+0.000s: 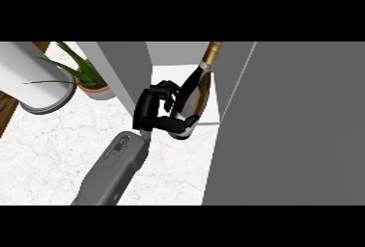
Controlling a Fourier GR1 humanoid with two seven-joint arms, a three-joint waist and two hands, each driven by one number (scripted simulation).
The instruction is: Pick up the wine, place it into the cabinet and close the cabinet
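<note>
A dark wine bottle [194,91] with a gold foil neck leans inside the open cabinet [165,53], its base near the front edge of the white shelf [205,123]. My left hand [148,108] comes in from the lower left and is shut on the bottle's lower half, fingers curled round its left side and the thumb wrapped beneath near the base. The hand hides part of the bottle's body. My right hand shows nowhere in the head view.
A large grey cabinet door [292,125] fills the right side. A grey panel [118,72] stands left of the opening. A potted plant [89,77] and a white round container [32,77] sit at the back left on the marble counter [50,154].
</note>
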